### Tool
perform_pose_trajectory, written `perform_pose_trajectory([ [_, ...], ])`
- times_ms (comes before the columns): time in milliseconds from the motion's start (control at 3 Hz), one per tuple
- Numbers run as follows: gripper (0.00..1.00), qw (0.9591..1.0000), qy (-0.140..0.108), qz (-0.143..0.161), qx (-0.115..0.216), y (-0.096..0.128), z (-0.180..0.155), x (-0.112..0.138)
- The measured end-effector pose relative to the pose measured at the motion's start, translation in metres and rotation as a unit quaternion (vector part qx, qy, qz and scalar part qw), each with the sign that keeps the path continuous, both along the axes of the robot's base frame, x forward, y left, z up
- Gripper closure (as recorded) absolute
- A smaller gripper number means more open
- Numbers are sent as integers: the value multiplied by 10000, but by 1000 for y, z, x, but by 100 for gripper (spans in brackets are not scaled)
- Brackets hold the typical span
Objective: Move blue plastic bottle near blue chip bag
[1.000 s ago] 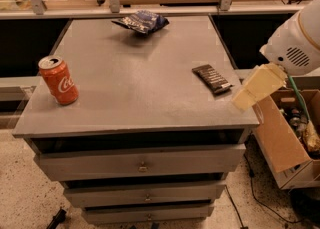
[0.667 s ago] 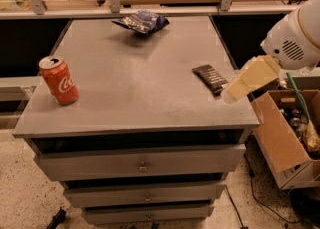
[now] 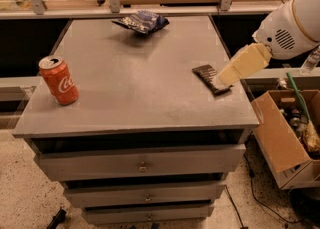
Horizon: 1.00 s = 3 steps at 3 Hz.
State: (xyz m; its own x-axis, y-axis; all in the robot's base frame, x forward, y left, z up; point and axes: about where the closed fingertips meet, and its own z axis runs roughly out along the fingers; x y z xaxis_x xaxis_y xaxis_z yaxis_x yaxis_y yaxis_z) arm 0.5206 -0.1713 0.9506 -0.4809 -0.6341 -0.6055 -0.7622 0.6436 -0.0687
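- We locate the gripper (image 3: 223,77) at the right side of the grey cabinet top (image 3: 135,88), over its right edge.
- The gripper shows as a cream-coloured piece angled down and to the left from the white arm housing (image 3: 292,23).
- We cannot tell whether the gripper is wide or narrow. It is not holding anything; nothing is seen hanging from it.
- The gripper's tip overlaps the right end of the black bar-shaped packet (image 3: 203,72) in this view; we cannot tell whether the two touch.
- We find the red soda can (image 3: 59,80) upright near the left edge of the cabinet top, well apart from the gripper. It bears white script and has a silver top.
- The blue chip bag (image 3: 141,21) lies at the far edge of the top, near the middle, well apart from the can.
- Below the top we see three drawers (image 3: 142,162), each with a small knob.
- An open cardboard box (image 3: 277,140) holding mixed items stands on the floor just right of the cabinet.
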Motion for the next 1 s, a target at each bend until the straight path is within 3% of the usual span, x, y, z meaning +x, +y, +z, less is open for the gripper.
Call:
perform_pose_trajectory([
  [333, 0, 10000, 0, 1, 0, 0, 0, 0],
  [667, 0, 9991, -20, 384, 199, 12, 2, -3],
  [1000, 0, 9937, -57, 1058, 368, 46, 5, -14],
])
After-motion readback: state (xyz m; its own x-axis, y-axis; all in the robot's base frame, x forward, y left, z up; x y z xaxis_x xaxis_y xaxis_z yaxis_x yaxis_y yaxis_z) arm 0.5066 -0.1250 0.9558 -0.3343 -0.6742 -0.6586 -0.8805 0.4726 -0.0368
